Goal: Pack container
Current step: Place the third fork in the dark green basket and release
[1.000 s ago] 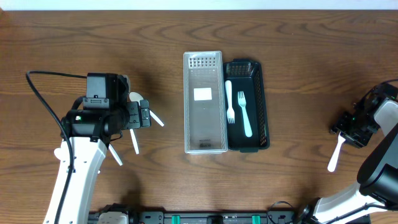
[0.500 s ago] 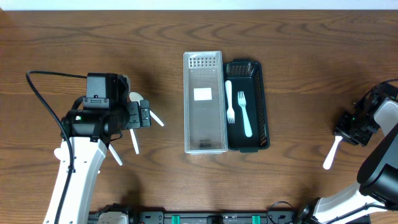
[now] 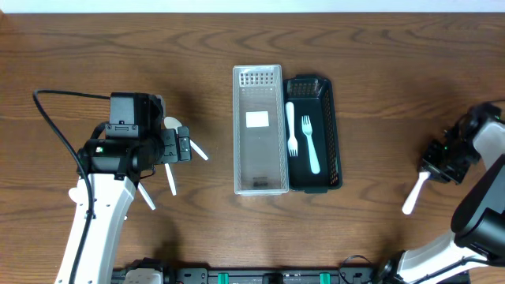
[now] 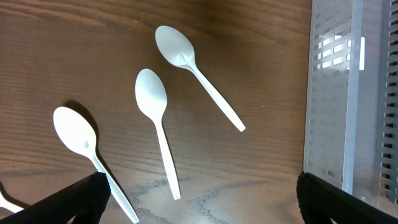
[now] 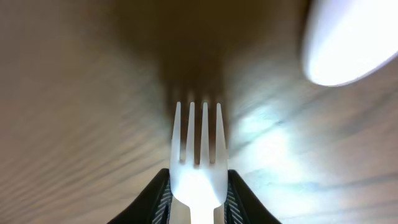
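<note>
Over at the left, the left end effector (image 3: 182, 145) hangs above the wooden tabletop (image 3: 379, 71) with its fingers spread as wide as they go, gripping nothing. Three white spoons (image 4: 152, 93) lie loose on the wood right under it, bowls toward 11 o'clock and handles trailing toward 5 o'clock, none of them touching the fingers. In the middle of the tabletop, at 3 o'clock from that arm, stands a clear tray (image 3: 259, 177) with its long side running 12 to 6. Pressed against its right wall is a black basket (image 3: 336, 134) with two white forks (image 3: 310, 146) lying lengthwise inside it, the left one's tines toward 6 o'clock and the right one's toward 12 o'clock. Far off at the right edge, well apart from the basket, the right end effector (image 3: 432, 167) is pinching a third white fork (image 3: 412, 197). The wrist camera shows the fingers closed on its neck just below the tines, and from overhead its handle sticks out toward 7 o'clock.
</note>
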You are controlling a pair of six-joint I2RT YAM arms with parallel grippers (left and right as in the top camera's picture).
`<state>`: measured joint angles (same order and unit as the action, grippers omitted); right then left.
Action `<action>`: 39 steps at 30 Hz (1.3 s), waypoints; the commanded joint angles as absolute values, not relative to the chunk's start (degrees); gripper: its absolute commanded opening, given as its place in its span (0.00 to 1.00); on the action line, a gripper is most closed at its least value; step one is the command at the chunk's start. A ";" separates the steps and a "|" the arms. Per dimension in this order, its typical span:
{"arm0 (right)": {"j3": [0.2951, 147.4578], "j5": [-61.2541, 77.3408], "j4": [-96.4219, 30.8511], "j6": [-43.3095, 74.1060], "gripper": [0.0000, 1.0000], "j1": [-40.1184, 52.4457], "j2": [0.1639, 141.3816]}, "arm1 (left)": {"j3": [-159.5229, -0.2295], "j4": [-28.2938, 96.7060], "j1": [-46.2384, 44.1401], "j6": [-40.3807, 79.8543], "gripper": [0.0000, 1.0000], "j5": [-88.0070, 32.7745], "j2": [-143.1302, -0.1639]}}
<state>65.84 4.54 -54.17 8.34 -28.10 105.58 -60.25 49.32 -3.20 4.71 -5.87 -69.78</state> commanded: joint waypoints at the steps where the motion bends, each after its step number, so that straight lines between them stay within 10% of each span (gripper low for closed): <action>1: 72.01 6.33 -56.38 9.34 0.05 -23.22 101.38 | -61.10 49.47 -3.22 5.04 0.98 -6.22 -70.00; 19: 87.64 3.36 -59.27 18.48 0.10 18.02 94.56 | -61.10 49.50 -3.22 5.04 0.98 -6.22 -70.00; 34: 87.61 0.67 -57.54 19.66 0.20 22.52 114.80 | -61.10 49.50 -3.22 5.04 0.98 -6.22 -70.00; 39: 88.33 0.67 -57.21 19.35 0.56 22.52 113.86 | -61.10 49.47 -3.22 5.04 0.98 -6.22 -70.00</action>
<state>87.39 1.45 -57.25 19.09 22.20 115.07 -60.25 49.32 -3.20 4.71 -5.87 -69.78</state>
